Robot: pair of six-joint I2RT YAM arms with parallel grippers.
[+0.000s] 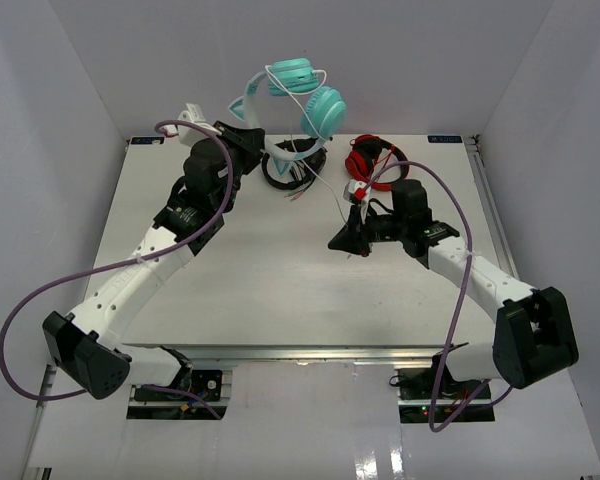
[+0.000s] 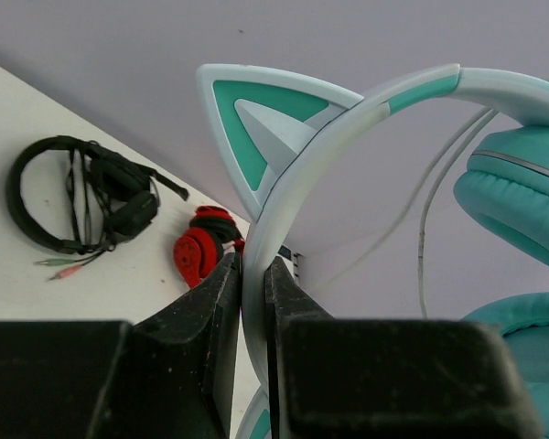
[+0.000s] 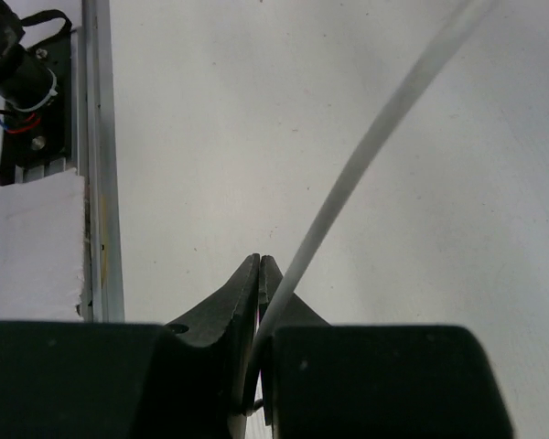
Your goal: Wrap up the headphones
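Now, headphones (image 1: 323, 110): held clear above the desk (image 1: 260, 280) at the far side, leaving room for looping.
Left pincer (image 2: 253, 274): pressed onto the whitish headband (image 2: 348, 119) below the cat ear (image 2: 256, 119), serving as anchor.
Right pincer (image 3: 259, 270): pinching the cable (image 3: 375, 137), running straight, probably for guiding a turn.
Black headphones (image 2: 73, 206), red headphones (image 2: 201, 251): lying on the desk, untouched.

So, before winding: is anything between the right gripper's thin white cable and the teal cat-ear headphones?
Nothing visible: the white cable runs free from the right gripper to the teal headphones; red headphones lie beside it.
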